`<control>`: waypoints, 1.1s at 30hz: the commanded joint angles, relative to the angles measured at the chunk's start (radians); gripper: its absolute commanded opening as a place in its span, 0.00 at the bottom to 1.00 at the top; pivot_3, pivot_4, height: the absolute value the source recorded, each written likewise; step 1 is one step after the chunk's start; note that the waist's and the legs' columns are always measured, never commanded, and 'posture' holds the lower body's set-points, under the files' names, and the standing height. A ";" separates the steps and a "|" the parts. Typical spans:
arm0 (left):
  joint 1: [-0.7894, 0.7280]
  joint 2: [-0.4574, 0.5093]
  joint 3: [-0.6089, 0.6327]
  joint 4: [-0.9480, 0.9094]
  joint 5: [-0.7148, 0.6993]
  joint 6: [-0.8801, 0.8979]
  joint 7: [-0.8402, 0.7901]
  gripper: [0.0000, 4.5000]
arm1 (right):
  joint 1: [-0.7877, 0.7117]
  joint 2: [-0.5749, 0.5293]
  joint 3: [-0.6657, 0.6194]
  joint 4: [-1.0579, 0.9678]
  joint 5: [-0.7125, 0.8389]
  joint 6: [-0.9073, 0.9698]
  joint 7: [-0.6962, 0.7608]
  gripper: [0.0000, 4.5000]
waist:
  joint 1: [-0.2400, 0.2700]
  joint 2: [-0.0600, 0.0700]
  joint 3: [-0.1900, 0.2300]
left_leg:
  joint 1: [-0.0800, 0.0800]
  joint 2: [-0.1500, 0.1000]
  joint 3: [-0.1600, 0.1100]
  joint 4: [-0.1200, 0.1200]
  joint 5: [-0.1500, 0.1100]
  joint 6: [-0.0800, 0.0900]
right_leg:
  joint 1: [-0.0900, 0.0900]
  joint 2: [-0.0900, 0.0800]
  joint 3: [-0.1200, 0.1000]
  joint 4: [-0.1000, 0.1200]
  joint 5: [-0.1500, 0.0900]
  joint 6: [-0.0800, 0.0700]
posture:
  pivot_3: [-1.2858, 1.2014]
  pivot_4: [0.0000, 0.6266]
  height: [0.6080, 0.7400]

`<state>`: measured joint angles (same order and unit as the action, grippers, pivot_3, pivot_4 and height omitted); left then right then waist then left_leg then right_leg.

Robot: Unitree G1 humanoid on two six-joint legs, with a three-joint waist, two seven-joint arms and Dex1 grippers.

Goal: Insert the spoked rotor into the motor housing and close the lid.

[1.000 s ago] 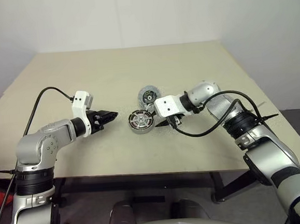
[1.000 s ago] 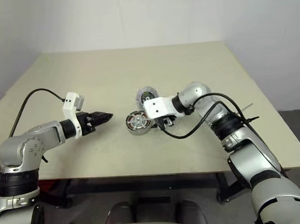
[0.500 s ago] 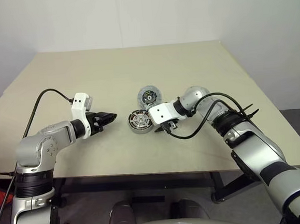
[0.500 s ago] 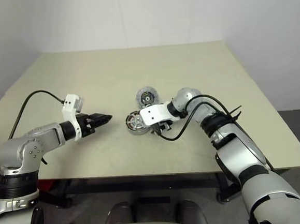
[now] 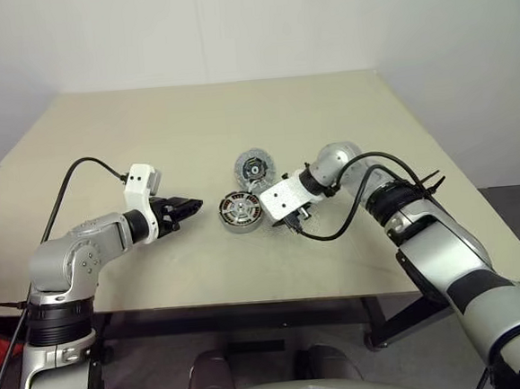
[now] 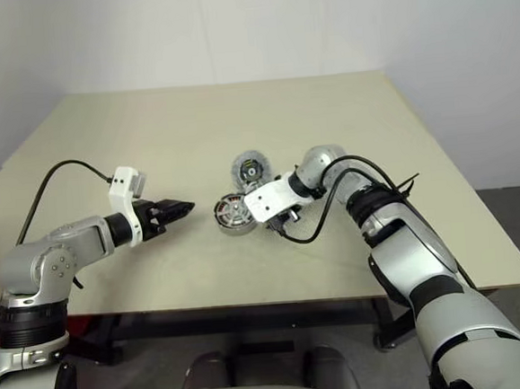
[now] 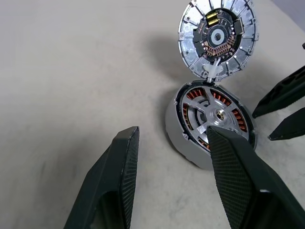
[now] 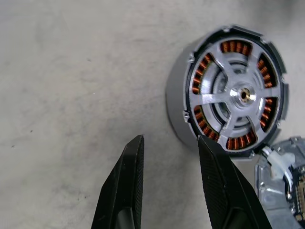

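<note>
Grey housing (image 8: pixel 228 102) holds rotor (image 8: pixel 244 94) | lid (image 7: pixel 218 36) hinged open | both pincers, left (image 7: pixel 174 179) and right (image 8: pixel 169 183), open, empty | risk: right pincer nudges housing, skewing lid closure.

Short round drum of matt grey metal (image 8: pixel 228 95), copper-coloured windings glinting between brushed silver metal spokes (image 8: pixel 237 99). Flat round silvery disc (image 7: pixel 218 36), metallic, ribbed, faintly shiny. Matt beige tabletop (image 7: pixel 66 71), smooth, lightly speckled. Black pincer fingers (image 7: pixel 121 181), finely textured, probably plastic.
</note>
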<state>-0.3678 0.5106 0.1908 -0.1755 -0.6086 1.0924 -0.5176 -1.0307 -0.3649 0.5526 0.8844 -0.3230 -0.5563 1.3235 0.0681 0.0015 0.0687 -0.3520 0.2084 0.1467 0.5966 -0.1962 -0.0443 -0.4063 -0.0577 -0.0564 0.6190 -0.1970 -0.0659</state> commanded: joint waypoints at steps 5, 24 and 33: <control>0.020 -0.020 0.012 -0.050 -0.011 -0.031 0.018 0.53 | -0.058 0.061 0.029 0.055 -0.066 -0.022 -0.055 0.43 | -0.001 0.000 0.000 | 0.000 0.000 0.000 0.000 0.000 0.000 | 0.000 0.000 0.000 0.000 0.000 0.000 | 0.52 0.00 1.00; 0.028 -0.008 0.010 -0.061 -0.009 -0.025 0.022 0.53 | -0.120 0.114 0.029 0.201 -0.132 -0.069 -0.163 0.17 | -0.023 0.000 0.000 | 0.003 0.001 0.000 0.002 0.001 -0.002 | 0.001 0.000 0.000 0.003 -0.003 0.005 | 0.52 0.00 1.00; 0.035 -0.013 0.009 -0.065 -0.009 -0.028 0.027 0.53 | -0.124 0.105 0.015 0.191 -0.127 -0.082 -0.178 0.00 | -0.027 0.000 0.001 | 0.000 0.001 0.000 0.001 0.000 -0.001 | -0.001 0.000 0.000 0.003 0.000 -0.002 | 0.52 0.00 1.00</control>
<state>-0.3261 0.4907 0.1893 -0.2073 -0.6077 1.0777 -0.4915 -1.1327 -0.2485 0.5827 1.0907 -0.4536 -0.6334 1.1552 0.0415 0.0014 0.0692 -0.3521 0.2091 0.1467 0.5975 -0.1960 -0.0448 -0.4076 -0.0577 -0.0563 0.6223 -0.1967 -0.0675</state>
